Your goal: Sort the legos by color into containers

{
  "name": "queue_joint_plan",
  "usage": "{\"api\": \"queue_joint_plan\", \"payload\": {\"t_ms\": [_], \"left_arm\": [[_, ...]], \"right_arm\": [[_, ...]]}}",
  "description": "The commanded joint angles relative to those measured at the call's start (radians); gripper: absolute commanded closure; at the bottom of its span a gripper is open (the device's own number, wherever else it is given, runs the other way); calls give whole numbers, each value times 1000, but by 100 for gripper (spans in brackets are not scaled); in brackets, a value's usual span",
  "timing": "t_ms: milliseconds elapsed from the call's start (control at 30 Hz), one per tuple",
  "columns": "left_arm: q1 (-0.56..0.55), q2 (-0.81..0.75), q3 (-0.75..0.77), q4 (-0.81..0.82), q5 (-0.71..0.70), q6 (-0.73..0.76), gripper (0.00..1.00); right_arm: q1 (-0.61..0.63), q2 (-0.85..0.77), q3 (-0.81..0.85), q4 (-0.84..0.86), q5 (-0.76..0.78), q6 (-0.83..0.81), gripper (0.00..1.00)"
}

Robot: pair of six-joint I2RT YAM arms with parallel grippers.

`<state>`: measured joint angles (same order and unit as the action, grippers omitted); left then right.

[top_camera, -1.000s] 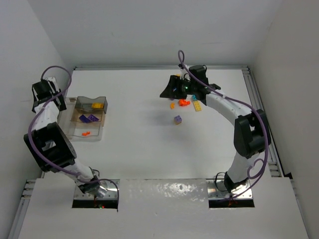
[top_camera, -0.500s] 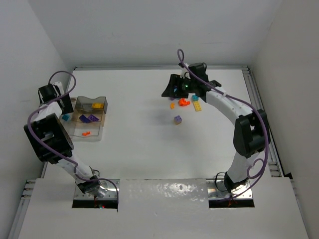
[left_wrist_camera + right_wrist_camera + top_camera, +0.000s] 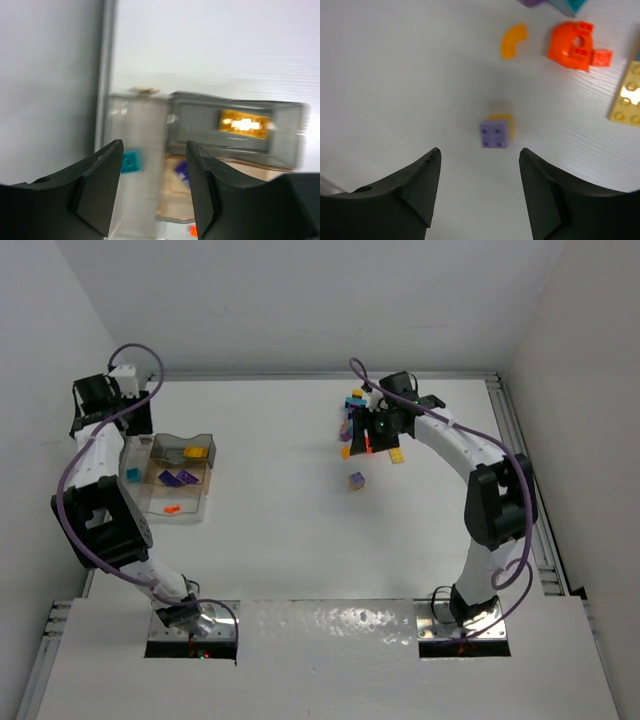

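Entry, sorting run. Both overhead and wrist views checked.

Left gripper (image 3: 152, 192): I read the jaws as partly spread, with nothing between them. It hangs above the containers (image 3: 203, 502), which sit at the far left of the table (image 3: 280, 540), close to the left wall. The left wrist view is blurred, but I can make out what is already in the bins: a yellow brick (image 3: 245, 123) in the grey-walled compartment, a teal brick (image 3: 131, 161) in the clear compartment beside it, nearest the wall, and purple bricks (image 3: 178, 478) in the middle compartment. A small orange brick (image 3: 172, 508) lies in the nearest compartment.

Right gripper (image 3: 480, 195): jaws about half spread, empty. It is poised over the unsorted legos (image 3: 365, 435) on the far right-centre of the table, well apart from the containers. In its wrist view a purple brick stacked on a yellow one (image 3: 496, 134) lies on the table just ahead of the gap between the fingers, touching neither. Further out I see an orange curved piece (image 3: 513, 40), an orange-red block (image 3: 572, 45) and a yellow plate (image 3: 627, 97) at the right edge. A teal piece (image 3: 570, 4) is cut off at the top edge.
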<state>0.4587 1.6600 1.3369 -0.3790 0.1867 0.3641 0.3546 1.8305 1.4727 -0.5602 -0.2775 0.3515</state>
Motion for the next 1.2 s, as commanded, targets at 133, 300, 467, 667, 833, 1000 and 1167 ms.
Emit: {"api": "queue_joint_plan", "payload": {"t_ms": [133,300,467,667,833,1000,1167], "left_arm": [[-144,-32,68,-121,105,29,49],[-147,-32,68,-133,117,1,49],[-147,-48,68,-153,138,3,49],[-147,-48,70,-155,145,-1,49],[-149,-48,76,-156,157,-2,49],[-150,-52,74,-159,157,-1,49],[-150,-58,76,-169,160,2,49]], "right_arm": [[162,88,32,-216,207,-313,28],[182,161,58,-182,357,-197,28],[182,182,75,-185,429,-163,29],[181,205,63,-146,405,-177,32],[179,239,87,-101,341,-184,43],[169,262,115,-92,314,-164,50],[162,259,107,-86,316,-154,55]]}}
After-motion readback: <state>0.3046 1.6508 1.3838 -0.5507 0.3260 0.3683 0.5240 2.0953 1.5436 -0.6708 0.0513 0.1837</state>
